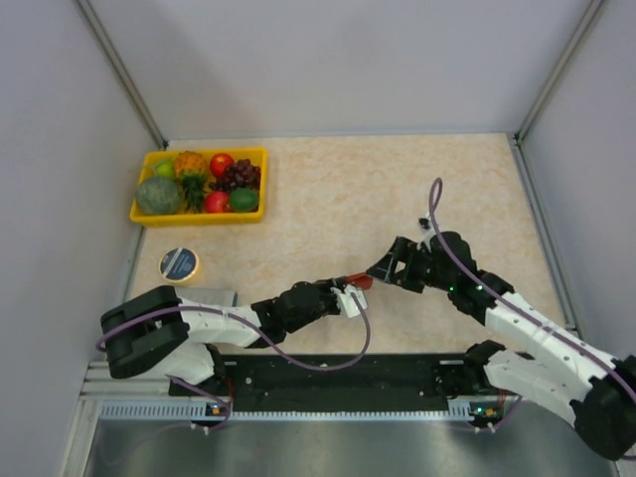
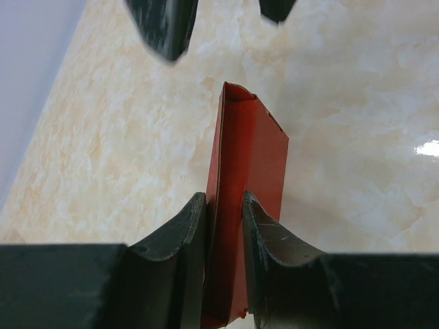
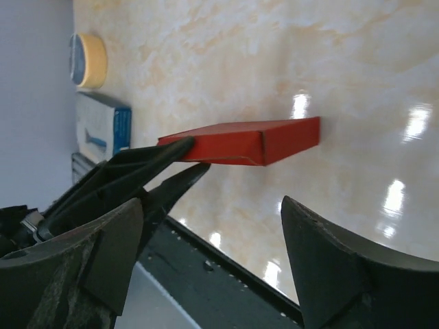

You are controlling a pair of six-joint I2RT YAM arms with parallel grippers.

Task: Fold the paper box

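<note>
A marbled beige table [image 1: 397,189] seen from above, with two robot arms reaching toward its near middle. The left gripper [image 2: 224,212] is clamped on one end of the paper box [image 2: 247,171], a black finger pressed flat against each broad face. The box sticks out from those fingers toward the right gripper [image 3: 212,205], which sits just beyond the free end with its jaws spread wide and touches nothing.

The box no longer looks like a flat sheet. From the right wrist camera it reads as a slim red rectangular sleeve with a creased long edge and a narrow side wall. From the left wrist camera the far end seems open, with a thin lip curling at the rim. The box hangs above the table.

As a judgement, the main body folds are done, and closing the end flaps is what remains. The clamped end is hidden, so its state is unknown.

Well apart at the far left sits a yellow tray [image 1: 253,214] of fruit, with a tape roll [image 1: 180,263] nearer the arms.
</note>
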